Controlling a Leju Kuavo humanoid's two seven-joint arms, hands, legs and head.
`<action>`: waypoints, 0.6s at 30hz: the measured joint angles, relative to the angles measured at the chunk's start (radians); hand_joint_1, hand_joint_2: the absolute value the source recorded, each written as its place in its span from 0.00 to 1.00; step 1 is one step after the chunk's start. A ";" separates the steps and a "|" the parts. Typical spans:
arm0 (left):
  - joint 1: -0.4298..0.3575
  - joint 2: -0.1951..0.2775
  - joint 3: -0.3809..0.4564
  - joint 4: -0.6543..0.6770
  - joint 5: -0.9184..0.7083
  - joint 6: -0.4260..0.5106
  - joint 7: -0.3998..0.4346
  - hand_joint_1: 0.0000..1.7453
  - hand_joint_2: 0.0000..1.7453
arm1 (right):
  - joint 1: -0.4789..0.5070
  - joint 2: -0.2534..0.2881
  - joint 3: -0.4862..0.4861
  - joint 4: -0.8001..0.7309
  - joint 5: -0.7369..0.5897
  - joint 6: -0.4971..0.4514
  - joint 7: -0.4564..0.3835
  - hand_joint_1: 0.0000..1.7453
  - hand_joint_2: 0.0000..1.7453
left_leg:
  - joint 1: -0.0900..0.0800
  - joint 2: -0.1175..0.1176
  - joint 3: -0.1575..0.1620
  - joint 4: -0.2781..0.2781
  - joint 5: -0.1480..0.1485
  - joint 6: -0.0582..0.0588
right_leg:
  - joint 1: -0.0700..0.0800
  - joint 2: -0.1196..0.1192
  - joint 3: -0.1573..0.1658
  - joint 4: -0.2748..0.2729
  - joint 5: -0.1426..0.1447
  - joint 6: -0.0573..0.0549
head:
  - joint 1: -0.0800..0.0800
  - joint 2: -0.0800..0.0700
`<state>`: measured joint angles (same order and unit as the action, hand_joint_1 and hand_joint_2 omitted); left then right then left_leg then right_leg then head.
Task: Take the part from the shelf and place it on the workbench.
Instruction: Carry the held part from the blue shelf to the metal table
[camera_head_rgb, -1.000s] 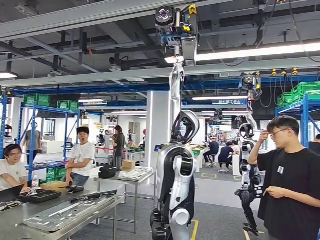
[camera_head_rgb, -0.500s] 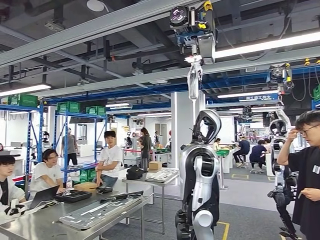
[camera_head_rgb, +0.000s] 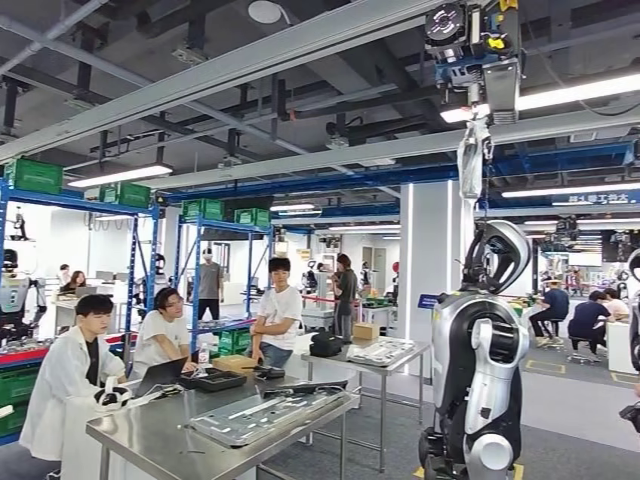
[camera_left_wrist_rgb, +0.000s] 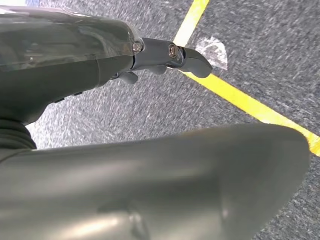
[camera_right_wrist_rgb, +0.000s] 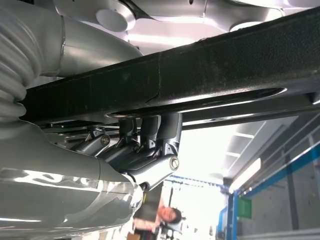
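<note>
Pickup judged complete, placement outstanding: the steel workbench (camera_head_rgb: 151, 432) ahead carries flat panels, and the blue shelves (camera_head_rgb: 226, 270) stand beyond it. The right hand (camera_right_wrist_rgb: 143, 150) grips a long black part (camera_right_wrist_rgb: 170, 82), its ends cut off. Left hand (camera_left_wrist_rgb: 166, 55): fingers extended over floor, holding nothing.
</note>
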<state>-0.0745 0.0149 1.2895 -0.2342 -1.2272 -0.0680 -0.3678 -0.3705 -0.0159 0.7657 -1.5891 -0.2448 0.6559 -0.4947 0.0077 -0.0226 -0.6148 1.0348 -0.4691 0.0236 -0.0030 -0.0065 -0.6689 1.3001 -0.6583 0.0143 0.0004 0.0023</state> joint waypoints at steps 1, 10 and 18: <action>0.001 0.000 0.000 0.000 0.000 -0.002 0.001 0.00 1.00 | -0.001 0.000 0.001 0.003 -0.002 0.001 0.000 1.00 1.00 | -0.003 -0.011 0.001 0.000 0.000 0.001 | 0.002 0.002 -0.002 -0.004 0.018 -0.005 | 0.000 0.000; 0.008 -0.010 0.001 0.000 -0.009 -0.008 0.008 0.00 1.00 | -0.018 0.004 0.005 0.012 -0.017 0.006 0.001 1.00 1.00 | 0.000 -0.068 -0.015 0.009 0.000 -0.022 | 0.008 0.045 0.114 -0.293 0.157 -0.037 | 0.000 0.000; 0.008 -0.011 0.001 0.000 -0.012 -0.015 0.013 0.00 1.00 | -0.027 0.007 0.005 0.011 -0.024 0.008 0.001 1.00 1.00 | 0.019 0.027 -0.070 0.151 -0.047 -0.059 | 0.004 -0.040 0.126 -0.303 0.154 -0.032 | 0.000 0.000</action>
<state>-0.0665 0.0038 1.2902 -0.2339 -1.2387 -0.0831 -0.3544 -0.3977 -0.0092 0.7705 -1.5777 -0.2685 0.6640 -0.4934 0.0264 0.0047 -0.6853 1.1860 -0.5164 -0.0351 0.0007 -0.0469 -0.5427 0.9972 -0.5047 -0.0177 0.0004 0.0023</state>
